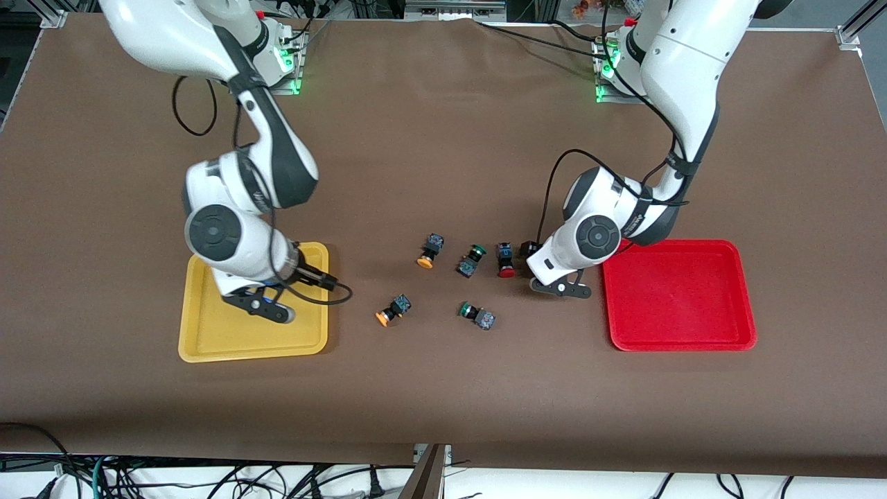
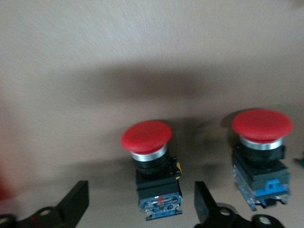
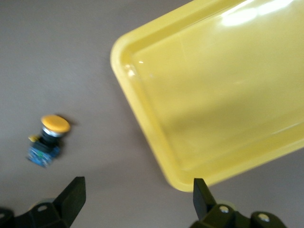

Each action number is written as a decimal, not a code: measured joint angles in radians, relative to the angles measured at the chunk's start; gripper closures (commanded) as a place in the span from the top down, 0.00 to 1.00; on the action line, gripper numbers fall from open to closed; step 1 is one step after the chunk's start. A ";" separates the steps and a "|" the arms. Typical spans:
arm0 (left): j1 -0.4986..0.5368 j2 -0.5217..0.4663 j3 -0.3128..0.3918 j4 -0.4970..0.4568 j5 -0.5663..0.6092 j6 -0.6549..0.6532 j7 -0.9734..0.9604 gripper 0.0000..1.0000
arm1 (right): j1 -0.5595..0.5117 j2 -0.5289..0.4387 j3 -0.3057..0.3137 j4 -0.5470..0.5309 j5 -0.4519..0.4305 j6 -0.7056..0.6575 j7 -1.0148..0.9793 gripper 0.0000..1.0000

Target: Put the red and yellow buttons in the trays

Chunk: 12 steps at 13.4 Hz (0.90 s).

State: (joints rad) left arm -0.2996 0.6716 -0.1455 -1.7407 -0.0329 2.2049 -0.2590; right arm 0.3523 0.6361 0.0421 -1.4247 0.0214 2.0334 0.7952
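Observation:
Two red buttons lie between the trays. One (image 1: 506, 260) is in full view; the other (image 1: 530, 247) shows only its dark body beside my left gripper (image 1: 560, 285). In the left wrist view this button (image 2: 151, 161) lies between the open fingers of my left gripper (image 2: 141, 202), untouched, with the other red button (image 2: 262, 149) beside it. Two yellow buttons (image 1: 429, 251) (image 1: 393, 310) lie nearer the yellow tray (image 1: 208, 346). My right gripper (image 1: 267, 305) hangs open and empty over that tray's edge (image 3: 142, 114); one yellow button (image 3: 49, 138) shows in its wrist view. The red tray (image 1: 679, 333) is empty.
Two green-capped switches (image 1: 471, 260) (image 1: 477, 314) lie among the buttons on the brown table cover. Cables run along the table's front edge and from the arms' bases.

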 measured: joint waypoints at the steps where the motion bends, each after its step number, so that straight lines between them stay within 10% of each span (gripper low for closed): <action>1: -0.004 0.008 0.000 0.000 0.000 0.003 -0.001 0.20 | 0.018 0.025 0.000 0.000 0.000 0.067 0.065 1.00; 12: 0.007 -0.044 0.024 0.076 0.003 -0.153 0.011 0.13 | 0.142 0.268 -0.006 0.140 -0.045 0.316 0.385 1.00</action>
State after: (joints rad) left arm -0.2930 0.6272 -0.1212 -1.6643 -0.0294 2.0516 -0.2485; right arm 0.4948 0.9046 0.0363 -1.2844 -0.0233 2.3491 1.1804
